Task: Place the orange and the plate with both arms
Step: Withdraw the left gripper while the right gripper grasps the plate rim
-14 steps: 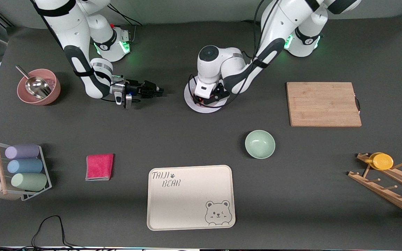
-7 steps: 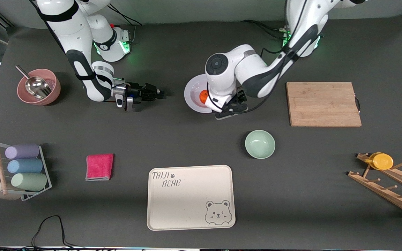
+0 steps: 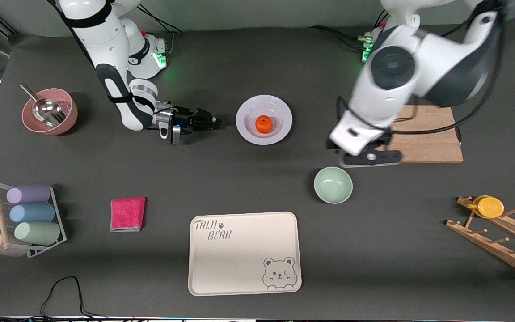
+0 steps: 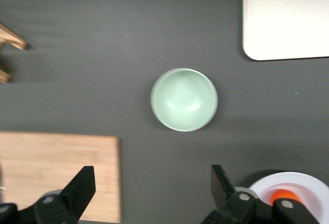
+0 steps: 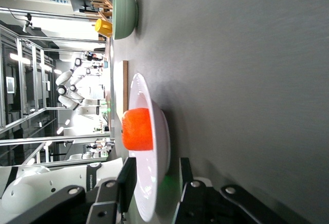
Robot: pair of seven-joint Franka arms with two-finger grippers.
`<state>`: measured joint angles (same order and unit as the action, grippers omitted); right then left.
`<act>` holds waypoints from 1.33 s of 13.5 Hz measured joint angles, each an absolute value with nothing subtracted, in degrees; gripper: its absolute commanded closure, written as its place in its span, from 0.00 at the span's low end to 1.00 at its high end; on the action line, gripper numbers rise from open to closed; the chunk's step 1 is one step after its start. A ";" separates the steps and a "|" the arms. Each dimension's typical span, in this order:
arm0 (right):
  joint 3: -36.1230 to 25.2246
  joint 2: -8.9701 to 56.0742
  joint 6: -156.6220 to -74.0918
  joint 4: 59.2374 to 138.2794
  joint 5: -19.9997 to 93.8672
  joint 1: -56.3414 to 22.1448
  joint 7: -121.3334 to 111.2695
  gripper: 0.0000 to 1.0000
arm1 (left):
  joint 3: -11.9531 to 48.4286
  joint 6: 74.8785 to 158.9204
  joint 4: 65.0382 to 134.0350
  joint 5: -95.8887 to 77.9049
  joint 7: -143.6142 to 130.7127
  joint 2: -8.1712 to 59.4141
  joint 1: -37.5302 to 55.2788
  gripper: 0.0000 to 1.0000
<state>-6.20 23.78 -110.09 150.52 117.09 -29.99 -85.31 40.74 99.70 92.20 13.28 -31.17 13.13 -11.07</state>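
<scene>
dark table: orange apparently upright on plate.

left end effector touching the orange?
Apart. Front view: left end effector hangs open over bare table near the green bowl; the orange sits alone in the plate.

plate rim: right claw side bare | mint bowl nearer camera
</scene>
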 measured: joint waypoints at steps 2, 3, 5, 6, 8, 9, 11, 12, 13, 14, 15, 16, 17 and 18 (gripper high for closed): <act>-4.69 24.69 -110.23 149.40 120.80 -31.48 -85.32 0.59 | 40.63 98.61 92.25 9.23 -24.98 10.67 -16.40 0.00; -3.89 25.21 -110.55 148.72 122.63 -32.25 -85.38 0.59 | 40.57 98.28 92.30 6.83 -22.25 9.77 -19.18 0.00; -2.39 26.13 -112.45 147.16 125.43 -33.50 -85.52 0.59 | 40.49 97.16 92.33 3.31 -15.70 8.20 -25.22 0.00; -1.91 26.52 -112.97 146.41 126.39 -34.07 -85.52 0.59 | 40.45 96.13 92.33 2.28 -12.04 7.34 -28.53 0.00; -1.42 27.33 -113.63 145.19 127.26 -34.84 -85.53 0.59 | 40.32 93.84 92.32 0.99 -7.33 5.33 -34.38 0.00; -1.36 27.68 -113.64 144.78 127.29 -34.95 -85.53 0.59 | 40.10 92.91 92.32 0.79 -6.09 4.36 -36.10 0.00; -1.12 28.24 -113.68 144.12 127.42 -34.98 -85.53 0.71 | 38.89 92.46 92.38 0.66 -3.43 2.98 -36.91 0.00; -1.06 28.50 -113.68 143.84 127.48 -34.99 -85.53 0.81 | 38.55 92.46 92.39 0.64 -2.66 2.77 -36.91 0.00; -1.06 28.70 -113.68 143.65 127.51 -34.99 -85.57 0.92 | 38.53 92.46 92.43 0.63 -2.33 2.76 -36.90 0.00; -1.05 28.77 -113.70 143.58 127.52 -34.99 -85.58 1.00 | 38.55 92.46 92.54 0.61 -2.18 2.76 -36.87 0.00; -1.05 28.80 -113.73 143.56 127.52 -34.99 -85.59 1.00 | 38.56 92.46 92.68 0.56 -2.13 2.75 -36.86 0.00; -1.05 28.79 -113.61 143.52 127.56 -34.99 -85.60 1.00 | 38.55 92.49 92.98 0.51 -2.12 2.63 -36.85 0.00; -1.00 28.79 -113.59 143.42 127.56 -35.00 -85.60 1.00 | 38.52 92.61 93.63 0.46 -2.12 2.16 -36.85 0.00; -0.96 28.79 -113.59 143.31 127.57 -35.00 -85.60 1.00 | 38.37 92.73 94.42 0.39 -2.12 1.47 -36.84 0.00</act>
<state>-0.96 28.79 -113.59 143.31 127.57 -35.00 -85.60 38.37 92.73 94.42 0.39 -2.12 1.47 -36.84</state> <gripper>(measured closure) 0.965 0.000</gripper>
